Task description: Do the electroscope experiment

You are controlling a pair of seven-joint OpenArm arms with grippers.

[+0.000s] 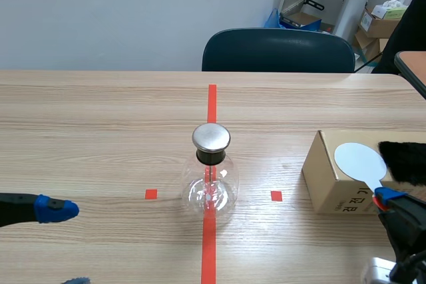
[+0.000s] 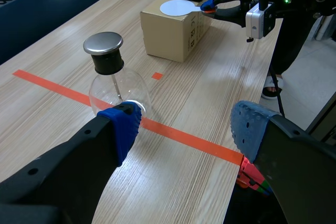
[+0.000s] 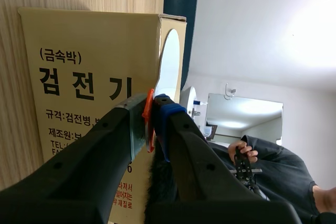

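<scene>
Wooden table [image 1: 93, 131], two things on it
A glass flask [image 1: 210, 187] (metal-capped) stands mid-table; a cardboard box [image 1: 326, 187] sits well apart.

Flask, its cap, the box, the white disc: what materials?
Flask: clear glass, likely; tape line shows through. Cap: brushed metal, dull sheen. Box: matte brown cardboard, printed. White disc: smooth, thin; plastic or coated sheet, unclear.

The flask [image 1: 210, 187] was clear glass, with a silver cap [image 1: 211, 137] and a black neck. The box [image 1: 326, 181] near the table's [image 1: 100, 131] right edge was tan with black print; the disc [image 1: 359, 161] on it white, the fur [image 1: 405, 161] black. The table showed pale wood grain.
</scene>
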